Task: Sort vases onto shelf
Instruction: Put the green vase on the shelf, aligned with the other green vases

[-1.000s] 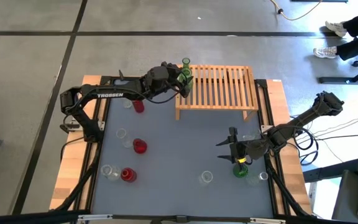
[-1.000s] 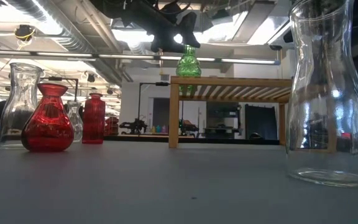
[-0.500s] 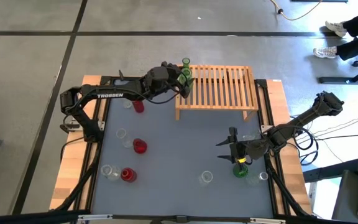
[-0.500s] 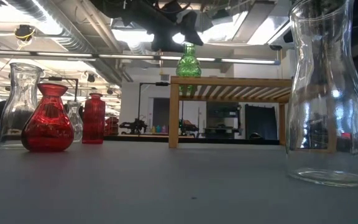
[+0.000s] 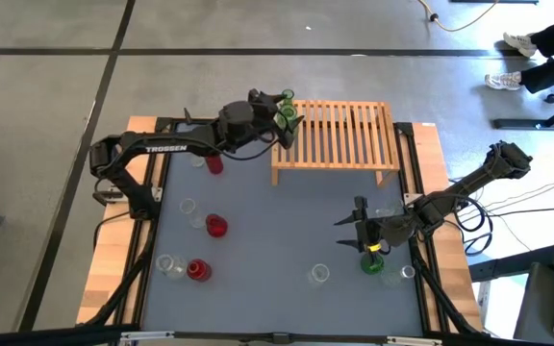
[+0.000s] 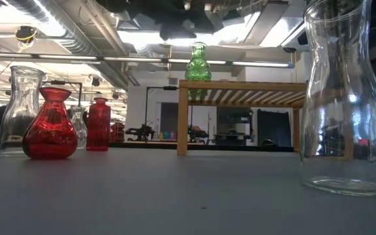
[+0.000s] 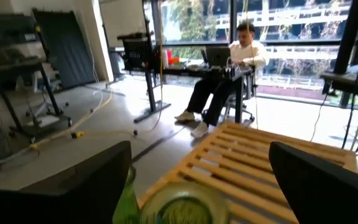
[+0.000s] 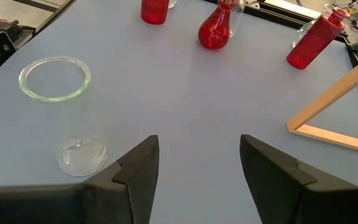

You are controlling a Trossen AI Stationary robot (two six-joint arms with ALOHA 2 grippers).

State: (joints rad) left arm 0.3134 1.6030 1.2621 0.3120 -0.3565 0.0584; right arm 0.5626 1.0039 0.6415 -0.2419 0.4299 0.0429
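Item: green bottle-necked glass vase (image 6: 198, 62), stood upright on the left end corner of the slatted light-wood shelf (image 5: 344, 135). Left pincer (image 5: 279, 108) is held spread wide above its top (no contact seen). Right pincer (image 5: 359, 236) is parted, nothing gripped, beside a second green vase (image 5: 372, 261) on the counter (image 5: 277, 231).

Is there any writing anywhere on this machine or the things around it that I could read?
"TROSSEN": white letters along the left arm, seen from above.
No other readable text; the vases, the wooden shelf and the right arm show none.
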